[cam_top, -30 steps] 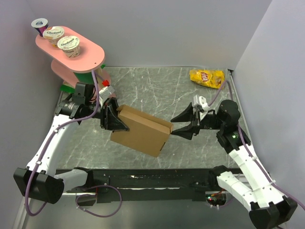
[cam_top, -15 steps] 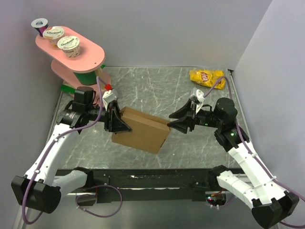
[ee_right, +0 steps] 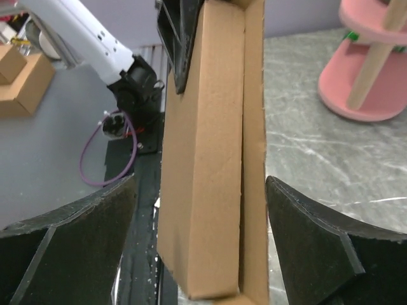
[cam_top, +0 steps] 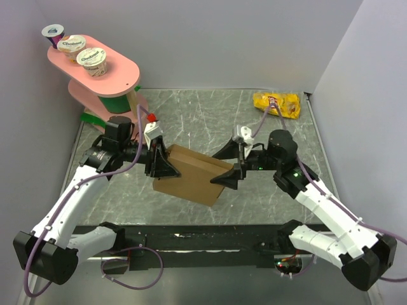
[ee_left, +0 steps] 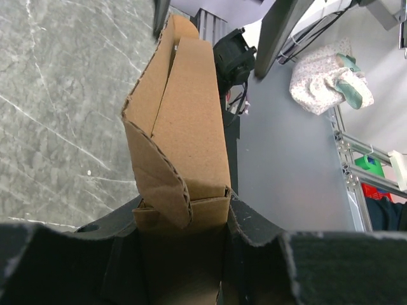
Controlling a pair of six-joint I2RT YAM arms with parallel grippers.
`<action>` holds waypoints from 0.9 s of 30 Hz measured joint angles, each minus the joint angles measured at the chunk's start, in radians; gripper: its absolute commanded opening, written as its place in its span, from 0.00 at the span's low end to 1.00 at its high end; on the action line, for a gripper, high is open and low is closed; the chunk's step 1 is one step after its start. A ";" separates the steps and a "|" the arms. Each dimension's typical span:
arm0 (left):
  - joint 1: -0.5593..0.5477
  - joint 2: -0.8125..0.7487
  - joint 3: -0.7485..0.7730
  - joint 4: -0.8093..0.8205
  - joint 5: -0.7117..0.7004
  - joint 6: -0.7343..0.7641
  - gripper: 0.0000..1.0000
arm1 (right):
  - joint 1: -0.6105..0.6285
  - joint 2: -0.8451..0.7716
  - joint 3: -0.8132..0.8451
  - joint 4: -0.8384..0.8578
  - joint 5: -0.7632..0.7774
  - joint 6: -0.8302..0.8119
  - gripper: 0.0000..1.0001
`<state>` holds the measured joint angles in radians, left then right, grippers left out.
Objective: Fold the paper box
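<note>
- Top external view, biggest thing first: the grey marbled bench (cam_top: 210,114). The action is in the middle of it, well away from the pink stand (cam_top: 95,63) at the back left and the yellow chip bag (cam_top: 276,103) at the back right.
- The paper box (cam_top: 191,175) sits between the two arms as a long, slim brown shape, partly folded up. Its long axis runs pretty much left to right, from one gripper to the other, and the right end swings a bit toward the arm bases. A narrow face points up and the broad face points at the near edge. The bottom edge isn't resting on the bench but hanging well off it.
- The left gripper (cam_top: 162,166) has its jaws clamped on the box's left end. In the left wrist view the cardboard is pinched right between them, so this arm looks like the anchor.
- The right gripper (cam_top: 227,166) is at the opposite end with its jaws spread wide. In the right wrist view they straddle the box end without squeezing it.
- My read is that we're mid-fold, with the right arm lining up for a grab or push on that end. The next move needs those jaws to close squarely on the end while the left side holds firm, or the box will twist.
- Smallest bit is the loose end flap (ee_left: 162,184) curling out by the left jaws, which doesn't look tucked in yet.
</note>
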<state>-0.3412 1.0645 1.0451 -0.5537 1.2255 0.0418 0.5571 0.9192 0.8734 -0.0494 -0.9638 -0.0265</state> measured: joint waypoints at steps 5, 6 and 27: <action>-0.001 0.000 0.000 0.018 -0.016 -0.012 0.01 | 0.110 0.051 0.010 -0.040 0.112 -0.069 0.89; -0.002 0.000 -0.002 0.020 -0.021 -0.018 0.01 | 0.133 0.053 0.010 -0.043 0.143 -0.081 0.89; 0.015 0.007 -0.162 0.315 -0.069 -0.345 0.01 | 0.612 0.061 -0.093 0.041 1.064 -0.319 0.48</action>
<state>-0.3260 1.0714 0.8829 -0.2386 1.1561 -0.3035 1.1687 0.9802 0.7807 -0.0086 0.1001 -0.3450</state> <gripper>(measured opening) 0.379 0.684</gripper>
